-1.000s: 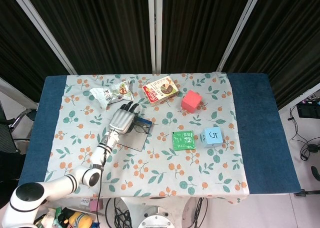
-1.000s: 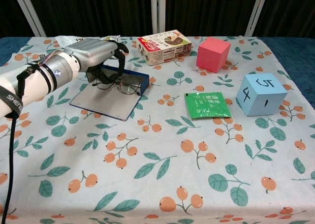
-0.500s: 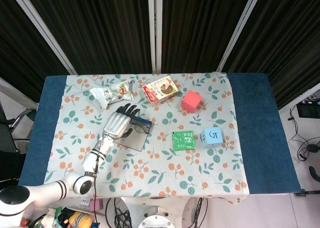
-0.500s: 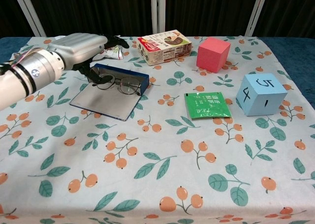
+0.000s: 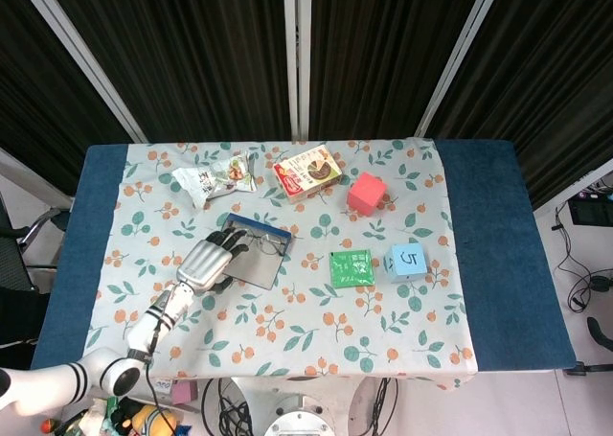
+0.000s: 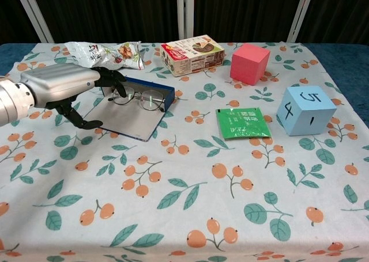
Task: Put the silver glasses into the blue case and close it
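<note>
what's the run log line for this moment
left hand: open, holds nothing, over lid | glasses: in open case | lid: not closed | right hand: not in view

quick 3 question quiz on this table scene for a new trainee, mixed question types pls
1. True or false: the silver glasses lie in the open blue case.
2. Which hand is in view? A) left B) right C) both
3. Fill in: the number on top of the light blue cube is ___.

Key:
1. True; the lid lies flat open on the table.
2. A; the left hand hovers at the case's left edge, holding nothing.
3. 5
</note>
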You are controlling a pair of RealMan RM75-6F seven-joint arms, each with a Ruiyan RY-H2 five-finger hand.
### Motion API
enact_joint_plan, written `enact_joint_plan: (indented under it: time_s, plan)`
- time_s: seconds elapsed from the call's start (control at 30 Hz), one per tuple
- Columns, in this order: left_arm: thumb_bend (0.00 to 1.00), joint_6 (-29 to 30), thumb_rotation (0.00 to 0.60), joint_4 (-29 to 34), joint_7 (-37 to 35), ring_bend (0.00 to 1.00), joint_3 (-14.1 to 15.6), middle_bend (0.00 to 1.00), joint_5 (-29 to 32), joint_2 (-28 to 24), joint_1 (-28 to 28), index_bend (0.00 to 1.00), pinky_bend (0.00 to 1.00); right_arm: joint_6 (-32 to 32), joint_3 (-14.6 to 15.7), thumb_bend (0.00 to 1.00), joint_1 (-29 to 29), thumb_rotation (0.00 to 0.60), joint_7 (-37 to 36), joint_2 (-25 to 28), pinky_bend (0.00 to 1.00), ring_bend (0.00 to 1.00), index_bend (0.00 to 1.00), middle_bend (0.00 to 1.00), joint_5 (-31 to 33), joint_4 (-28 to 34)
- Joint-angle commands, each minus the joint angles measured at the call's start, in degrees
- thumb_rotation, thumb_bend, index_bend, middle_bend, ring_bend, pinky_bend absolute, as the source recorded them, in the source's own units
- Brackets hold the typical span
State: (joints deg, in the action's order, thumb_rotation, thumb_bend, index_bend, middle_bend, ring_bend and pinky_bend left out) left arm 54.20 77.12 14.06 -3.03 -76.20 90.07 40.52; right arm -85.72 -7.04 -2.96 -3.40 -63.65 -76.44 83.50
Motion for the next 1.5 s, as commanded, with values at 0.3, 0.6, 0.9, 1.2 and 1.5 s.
enact_joint_plan:
  time_s: [0.3,0.6,0.9,1.2,1.5]
  plan:
    - [0.22,-4.4,0.6,-4.8,2.4,0.05,0.2,0.04,-0.6,2.5,2.8,0.24,0.18,0.2,-0.2,0.2,0.0,0.6,0.3,0.3,0.0,0.0,0.0,0.0,0.6,0.2]
    - [0.22,-5.0,0.6,-8.1,2.7,0.05,0.2,0.04,-1.2,4.7,3.6,0.24,0.18,0.8,-0.2,0.2,0.3,0.6,0.3,0.1,0.0,0.0,0.0,0.0,0.6,0.0]
    - [0.23,-1.1,0.6,-12.5,-2.1,0.05,-1.0,0.04,-2.0,8.5,2.2,0.27,0.18,1.4,0.0,0.2,0.4,0.6,-0.1,0.2,0.0,0.0,0.0,0.0,0.8,-0.4]
    - [0.38,4.7,0.6,-18.3,-4.5,0.05,-3.9,0.06,-1.6,13.8,0.7,0.31,0.18,1.4,0.2,0.2,0.4,0.6,-0.5,0.2,0.0,0.0,0.0,0.0,0.5,-0.4]
    - [0.42,4.7,0.6,-23.3,-6.3,0.05,-5.9,0.07,-1.1,17.9,2.0,0.34,0.18,1.4,0.2,0.2,0.3,0.6,-0.4,0.3,0.0,0.0,0.0,0.0,0.6,-0.1]
